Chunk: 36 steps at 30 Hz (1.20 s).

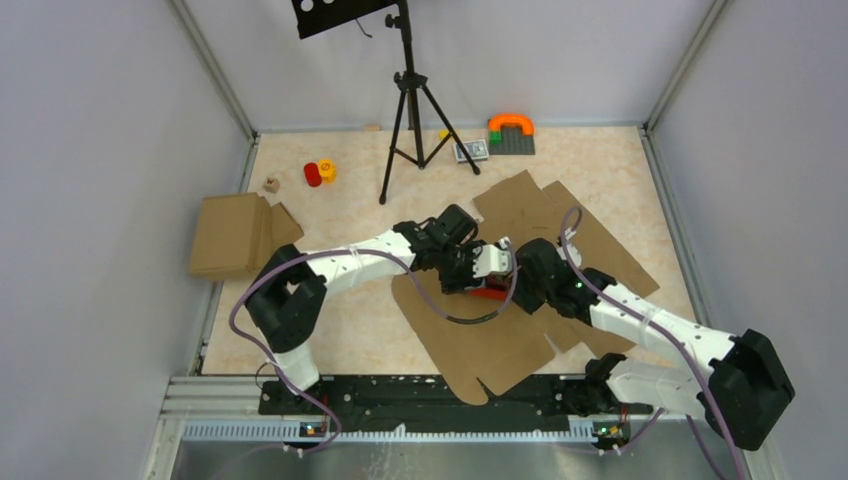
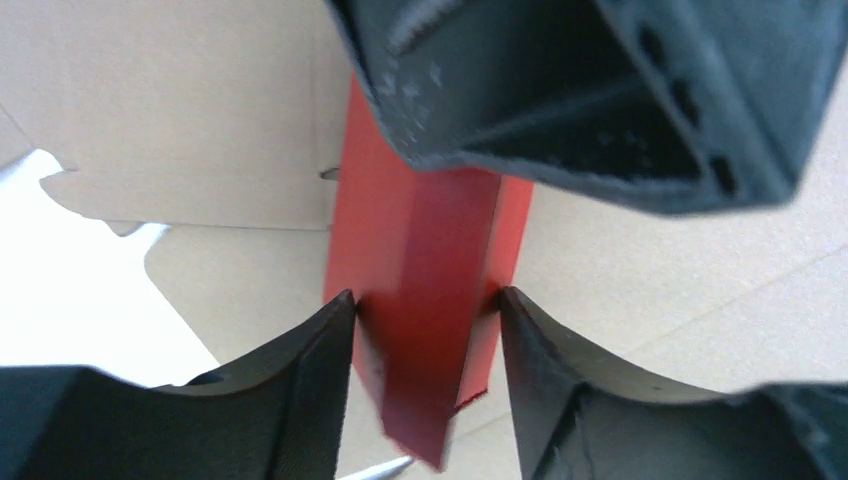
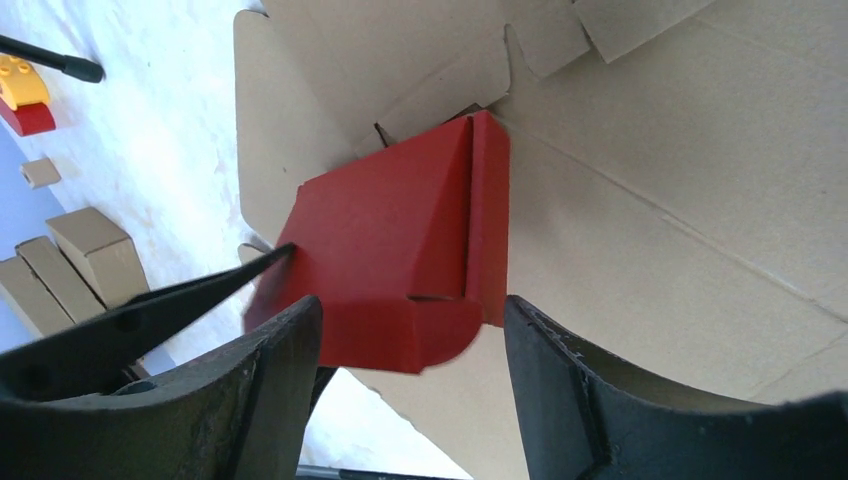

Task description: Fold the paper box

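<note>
The table [image 1: 330, 330] is walled on three sides, with its bare floor mostly on the left half and along the far edge. Flat brown cardboard sheets [image 1: 500, 345] cover the middle and right, one corner reaching the near rail. The left arm [image 1: 340, 268] bends up from its base and stretches right; the right arm [image 1: 640, 315] reaches left and inward, so both wrists meet over the sheets. A folded brown stack [image 1: 232, 235] lies against the left wall and a tripod [image 1: 410, 110] stands at the back, both close to the left arm.

The paper box [image 3: 400, 230] sits between the two wrists, above the cardboard. The left gripper [image 2: 425, 300] is closed down to the box's width, a finger pressed on each side. The right gripper [image 3: 410, 305] is spread wide with the box's rounded flap between its fingers [image 3: 560, 390]; I cannot tell whether they press it. Small toys [image 1: 320, 172] sit near the far edge
</note>
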Motion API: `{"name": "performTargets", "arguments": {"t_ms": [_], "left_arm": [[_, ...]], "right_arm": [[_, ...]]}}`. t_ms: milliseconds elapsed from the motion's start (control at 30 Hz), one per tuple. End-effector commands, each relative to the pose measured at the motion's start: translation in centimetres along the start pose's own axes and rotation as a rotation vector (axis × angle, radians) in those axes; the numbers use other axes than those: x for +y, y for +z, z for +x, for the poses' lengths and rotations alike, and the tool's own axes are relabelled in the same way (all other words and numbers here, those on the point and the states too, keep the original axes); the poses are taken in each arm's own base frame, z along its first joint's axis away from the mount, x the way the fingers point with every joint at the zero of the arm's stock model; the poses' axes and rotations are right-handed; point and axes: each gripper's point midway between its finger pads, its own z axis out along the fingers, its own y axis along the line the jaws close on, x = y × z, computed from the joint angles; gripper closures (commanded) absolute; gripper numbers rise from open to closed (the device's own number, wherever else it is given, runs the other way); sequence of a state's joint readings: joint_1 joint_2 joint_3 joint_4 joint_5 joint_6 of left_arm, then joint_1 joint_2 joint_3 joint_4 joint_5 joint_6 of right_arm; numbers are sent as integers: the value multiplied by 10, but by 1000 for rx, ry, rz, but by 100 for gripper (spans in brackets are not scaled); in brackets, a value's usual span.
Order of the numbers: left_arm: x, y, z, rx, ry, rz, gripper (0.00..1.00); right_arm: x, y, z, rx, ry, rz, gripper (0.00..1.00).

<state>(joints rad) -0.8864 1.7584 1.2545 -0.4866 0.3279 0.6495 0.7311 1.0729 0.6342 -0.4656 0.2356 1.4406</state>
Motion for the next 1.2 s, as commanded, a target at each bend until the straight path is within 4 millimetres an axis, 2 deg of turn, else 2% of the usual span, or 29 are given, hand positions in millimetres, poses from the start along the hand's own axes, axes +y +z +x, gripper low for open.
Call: {"name": "performTargets", "arguments": {"t_ms": [0,100,267,467,567,833,1033,1167], "left_arm": [[-7,-1,-1,-6,8,-30,48],[-12,0,-2,-2,18,-45,54],[-19,3,-2,11,19,-82,58],[-36,14,3,38,13,-86,58],[-47,23,9,62,-4,-64,57],[-77,47,25,141,-35,15,51],[-87,54,34,201,-72,66,46],[-89,56,39,225,-94,72,42]], "right_arm": [[-3,-5,-9,-50,-23,-13,33],[-1,-11,-13,-69,-34,-40,31],[4,-24,-23,-112,-65,-117,26],[3,-36,-27,-150,-209,-225,25],[-4,-39,-31,-179,-268,-244,25],[-27,-34,-34,-213,-381,-204,27],[-24,-24,-24,-168,-441,-227,39],[-32,-13,-20,-140,-476,-164,44]]}}
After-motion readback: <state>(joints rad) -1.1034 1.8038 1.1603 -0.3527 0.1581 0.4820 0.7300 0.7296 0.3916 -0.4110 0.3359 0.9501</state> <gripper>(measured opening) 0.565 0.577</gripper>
